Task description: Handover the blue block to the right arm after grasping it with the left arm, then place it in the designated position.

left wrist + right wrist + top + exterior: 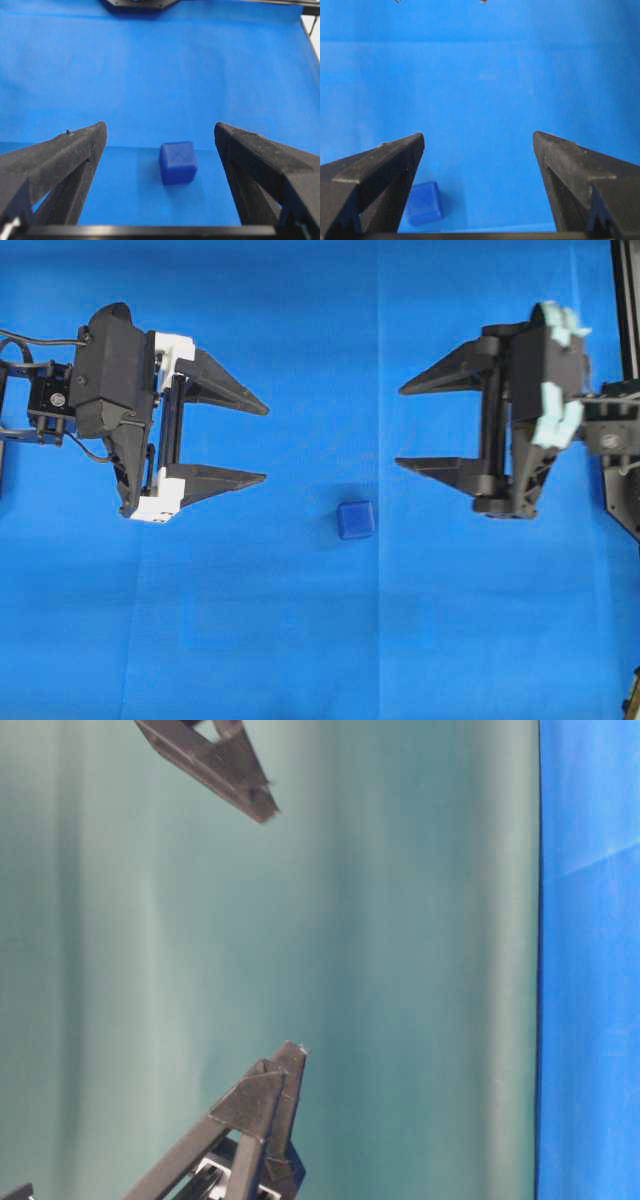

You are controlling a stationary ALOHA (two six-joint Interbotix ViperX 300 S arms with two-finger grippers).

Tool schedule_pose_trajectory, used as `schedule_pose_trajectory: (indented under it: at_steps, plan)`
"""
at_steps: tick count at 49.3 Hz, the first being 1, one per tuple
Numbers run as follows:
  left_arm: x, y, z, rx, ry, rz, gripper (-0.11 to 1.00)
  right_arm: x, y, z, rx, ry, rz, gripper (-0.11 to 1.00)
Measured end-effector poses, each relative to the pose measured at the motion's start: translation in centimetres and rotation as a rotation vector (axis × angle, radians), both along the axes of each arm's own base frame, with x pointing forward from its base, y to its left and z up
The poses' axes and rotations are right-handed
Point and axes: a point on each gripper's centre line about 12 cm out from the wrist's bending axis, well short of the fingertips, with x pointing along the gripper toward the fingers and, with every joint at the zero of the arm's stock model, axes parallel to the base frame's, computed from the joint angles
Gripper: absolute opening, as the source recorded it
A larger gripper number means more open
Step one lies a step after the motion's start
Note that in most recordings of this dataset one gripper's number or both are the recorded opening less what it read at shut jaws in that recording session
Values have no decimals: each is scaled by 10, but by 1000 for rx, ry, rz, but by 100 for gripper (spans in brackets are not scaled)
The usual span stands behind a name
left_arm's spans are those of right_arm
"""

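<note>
Blue cloth point(300, 640) covers the whole table, teal backdrop behind in the table-level view. Block point(355, 520) sits on the cloth near centre, at about 5 o'clock from my left hand point(262, 443) and 8 o'clock from the right hand point(400, 426), touching neither.

Left hand: jaws wide, empty. In the left wrist view the block point(178, 162) lies ahead between the two fingers point(75, 150), roughly centred, so I judge the hand is lined up for a straight reach and close. Block is narrower than the span, plenty of margin.

Right hand: jaws also wide, empty, facing the left hand across the middle. It is still moving, not yet parked for the handover. In its wrist view the block point(424, 202) shows at 7 o'clock, beside the left finger.

Grasp not yet done. No marked drop spot visible in any view.
</note>
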Motion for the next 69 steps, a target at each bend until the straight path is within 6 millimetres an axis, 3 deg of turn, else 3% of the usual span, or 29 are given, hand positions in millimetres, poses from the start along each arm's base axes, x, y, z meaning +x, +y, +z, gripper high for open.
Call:
schedule_pose_trajectory:
  at_steps: [37, 69]
  plan:
    - [-1, 0, 2, 0, -6, 0, 93, -8, 2, 1, -31, -65, 49, 86]
    - [-4, 0, 8, -1, -25, 0, 93, -16, -7, -10, -5, -135, 71, 86]
